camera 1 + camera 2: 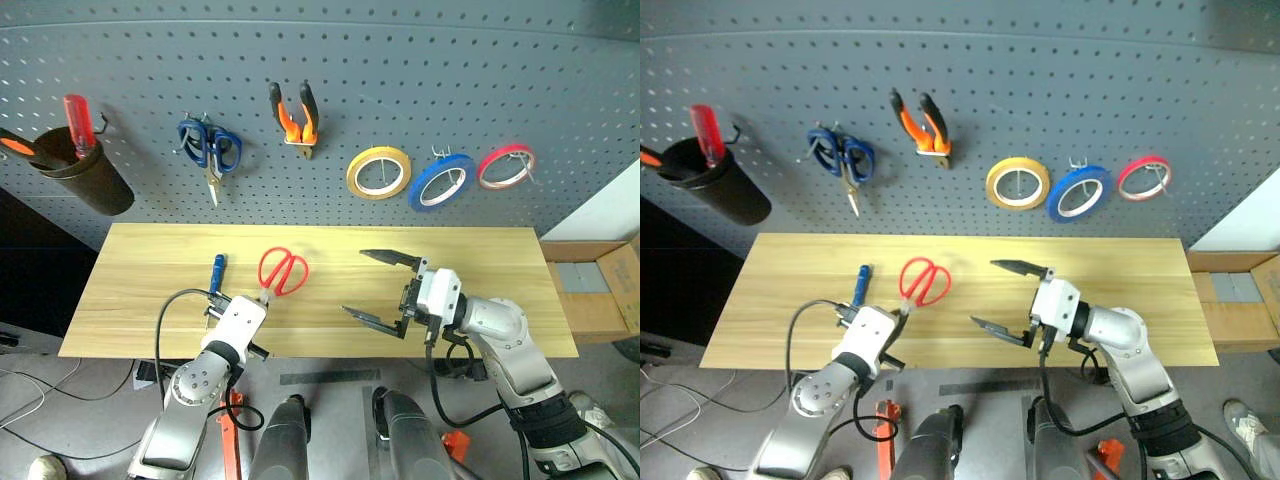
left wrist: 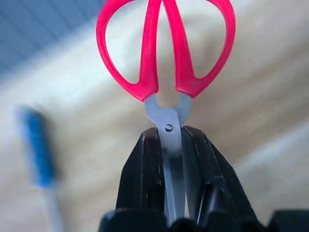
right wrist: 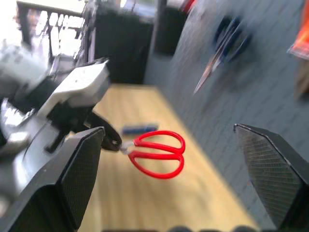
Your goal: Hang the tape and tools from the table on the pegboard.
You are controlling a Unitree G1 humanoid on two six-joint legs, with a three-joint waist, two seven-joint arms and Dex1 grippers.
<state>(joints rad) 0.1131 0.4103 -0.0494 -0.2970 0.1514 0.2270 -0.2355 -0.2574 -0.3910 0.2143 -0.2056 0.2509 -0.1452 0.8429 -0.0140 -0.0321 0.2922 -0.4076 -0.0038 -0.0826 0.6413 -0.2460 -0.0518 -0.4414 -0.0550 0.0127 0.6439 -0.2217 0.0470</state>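
Observation:
My left gripper [image 1: 263, 298] is shut on the blades of the red-handled scissors [image 1: 283, 272]. They are held just over the table [image 1: 480, 270], handles pointing toward the pegboard [image 1: 400, 70]. In the left wrist view the blades [image 2: 171, 145] sit clamped between the black fingers [image 2: 145, 174]. A blue-handled screwdriver [image 1: 217, 268] lies on the wood to the left of the scissors. My right gripper [image 1: 353, 281] stands open and empty to their right, over the middle of the table. The orange-and-black pliers [image 1: 293, 118] and the yellow tape [image 1: 378, 172] hang on the pegboard.
Blue-handled scissors [image 1: 209, 148], a blue roll [image 1: 441, 180] and a red-pink roll [image 1: 505, 166] also hang on the board. A black cup [image 1: 85, 175] at far left holds a red screwdriver [image 1: 76, 122]. A cardboard box [image 1: 600, 285] sits past the table's right end.

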